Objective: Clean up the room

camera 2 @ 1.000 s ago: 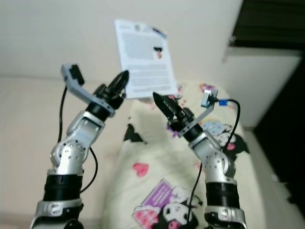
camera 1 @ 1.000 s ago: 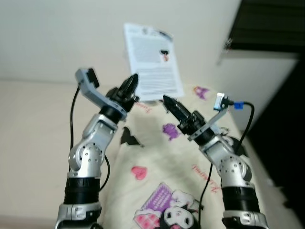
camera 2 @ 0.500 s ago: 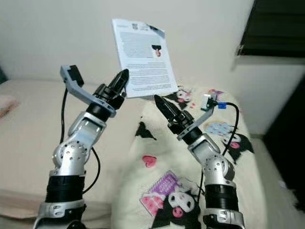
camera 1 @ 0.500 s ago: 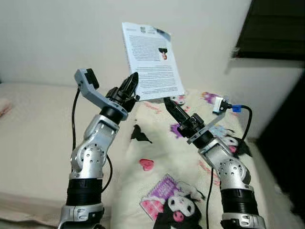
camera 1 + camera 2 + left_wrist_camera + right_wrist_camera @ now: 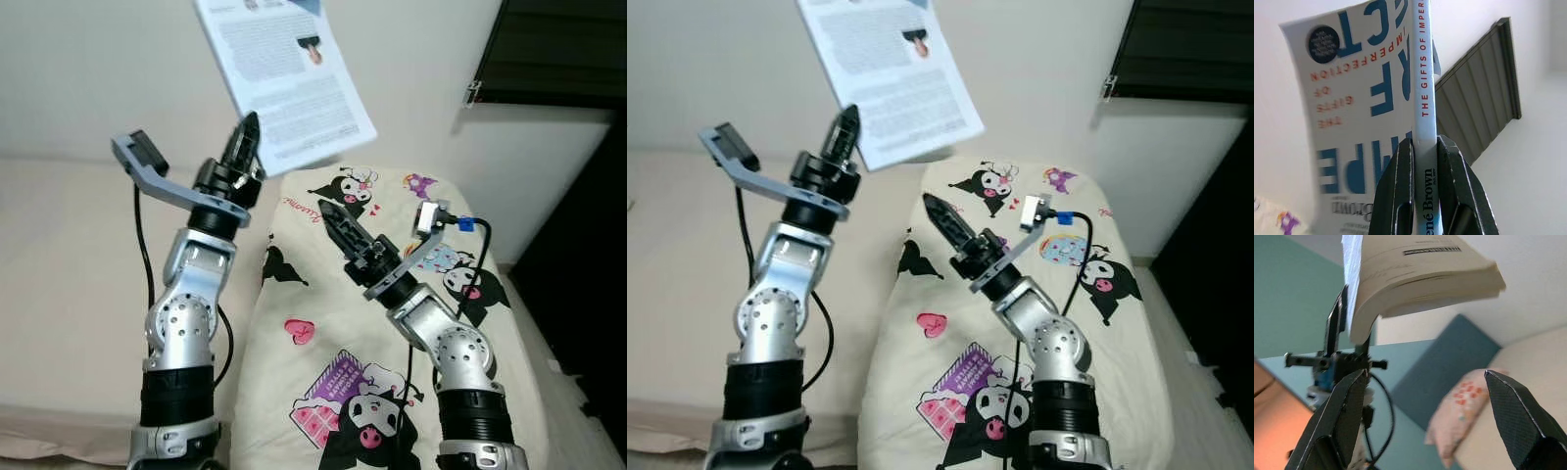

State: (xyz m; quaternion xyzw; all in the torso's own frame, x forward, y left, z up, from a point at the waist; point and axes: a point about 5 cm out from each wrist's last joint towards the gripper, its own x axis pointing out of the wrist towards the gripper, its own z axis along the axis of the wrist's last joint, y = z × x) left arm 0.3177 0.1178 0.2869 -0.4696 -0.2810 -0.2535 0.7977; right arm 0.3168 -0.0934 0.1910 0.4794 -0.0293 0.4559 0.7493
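Left eye view: scene on a bed, seen from above.
Left gripper (image 5: 245,137): upper left of centre, raised, fingers clamped on the book's spine.
Book (image 5: 284,83): top centre, held in the air, back cover with text visible.
Right gripper (image 5: 333,220): centre, below the book, fingers apart, nothing held.
Blanket (image 5: 323,352): lower centre, cream, cartoon prints.
Window (image 5: 558,49): upper right, dark.
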